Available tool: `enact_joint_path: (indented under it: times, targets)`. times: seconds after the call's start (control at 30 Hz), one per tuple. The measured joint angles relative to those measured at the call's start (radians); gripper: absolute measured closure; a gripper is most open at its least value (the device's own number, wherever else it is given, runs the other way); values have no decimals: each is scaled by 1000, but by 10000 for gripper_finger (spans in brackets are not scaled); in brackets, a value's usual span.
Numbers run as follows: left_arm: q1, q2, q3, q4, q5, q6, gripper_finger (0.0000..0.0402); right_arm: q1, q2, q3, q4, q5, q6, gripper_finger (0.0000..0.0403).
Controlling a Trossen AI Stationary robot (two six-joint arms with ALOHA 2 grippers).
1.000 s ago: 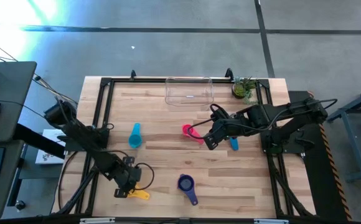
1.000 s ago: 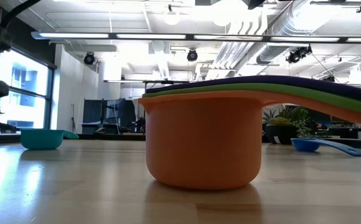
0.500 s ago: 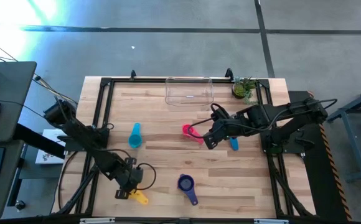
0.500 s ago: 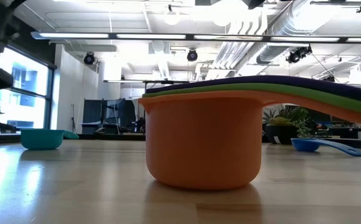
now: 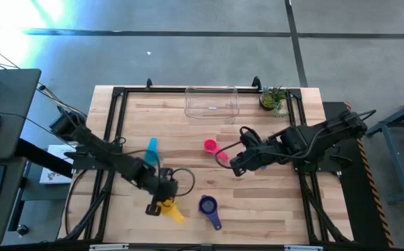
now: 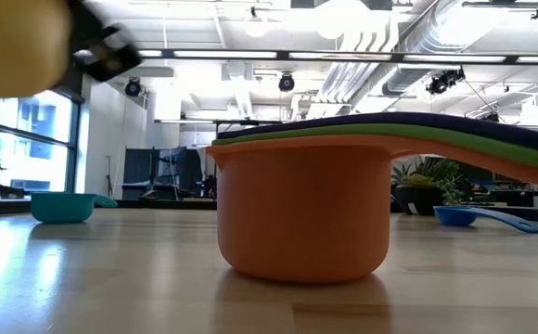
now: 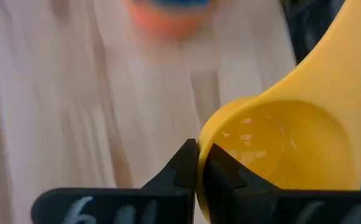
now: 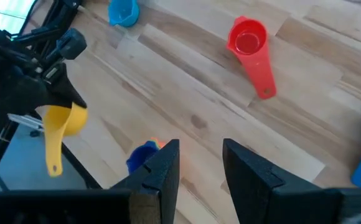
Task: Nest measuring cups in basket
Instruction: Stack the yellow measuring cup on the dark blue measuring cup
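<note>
My left gripper (image 5: 161, 196) is shut on a yellow measuring cup (image 5: 172, 210) above the table's near middle; the low view shows the cup as a yellow blur (image 6: 14, 42) high up. Close to its right stands a nested stack (image 5: 209, 206): an orange cup (image 6: 301, 209) at the bottom, with green and purple handles over it. A red-pink cup (image 8: 249, 38), a teal cup (image 5: 151, 150) and a blue cup (image 6: 478, 216) lie singly on the wood. The clear basket (image 5: 211, 102) stands at the far edge. My right gripper (image 8: 199, 165) hovers open right of the red-pink cup. My left gripper pinches the yellow cup's rim (image 7: 200, 152) on the side away from the handle. One finger (image 7: 221, 171) is inside the bowl, the other (image 7: 179, 168) outside. The fingers slant down from above. The cup is lifted clear, its handle (image 8: 55, 152) pointing toward the near edge.
A small potted plant (image 5: 273, 99) stands at the far right corner beside the basket. A black frame (image 5: 111, 125) runs round the tabletop. Bare wood lies between the stack and the red-pink cup.
My left gripper has shut on the yellow cup's rim, lifted it clear of the table and carried it toward the table's right, closer to the stack. My right gripper has drawn a little toward the near edge, away from the red-pink cup.
</note>
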Motion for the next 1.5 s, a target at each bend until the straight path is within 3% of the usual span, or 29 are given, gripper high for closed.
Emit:
enact_joint_path:
  times: [0.4, 0.8, 1.5]
  targets:
    - [158, 13, 181, 10, -11, 245, 396, 12, 0, 0, 0, 112, 81, 288]
    - [194, 177, 412, -57, -22, 441, 396, -33, 0, 0, -7, 126, 107, 288]
    - [173, 374, 449, 38, 34, 593, 396, -52, 18, 0, -10, 130, 107, 288]
